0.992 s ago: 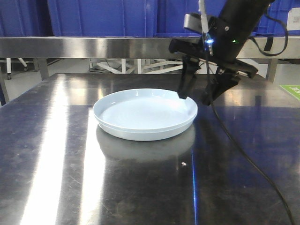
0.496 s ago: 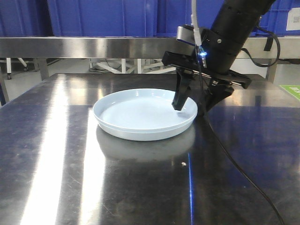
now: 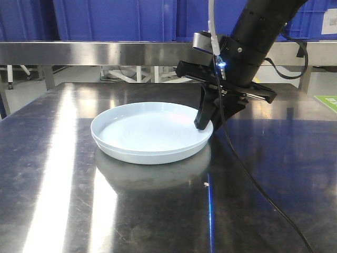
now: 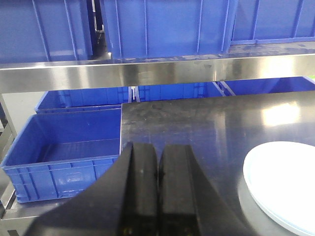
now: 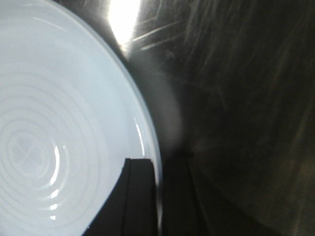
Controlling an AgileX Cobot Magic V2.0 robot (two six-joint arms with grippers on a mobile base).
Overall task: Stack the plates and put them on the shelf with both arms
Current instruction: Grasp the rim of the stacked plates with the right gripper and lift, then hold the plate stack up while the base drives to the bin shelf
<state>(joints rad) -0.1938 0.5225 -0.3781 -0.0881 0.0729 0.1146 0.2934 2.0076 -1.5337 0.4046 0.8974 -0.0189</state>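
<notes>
With my right gripper clenched on the right rim of the pale plate, which rests on the tabletop nearer than the shelf, and my left gripper pressed together, empty, off to the left, I judge the grasp is in hand, and next my right must lift the plate by that rim.

Glossy pale bluish-white on the plate, with faint concentric rings across the flat centre. Dark, mirror-like grey on the tabletop, crossed by bright white streaks of reflected light and fine scratch lines. Brushed silver on the shelf rail. Deep solid blue on the bins, ribbed with vertical lines. Matte black on the right claw, the left claw and the arm, broken by one small blue-white light. Green on a sign.
</notes>
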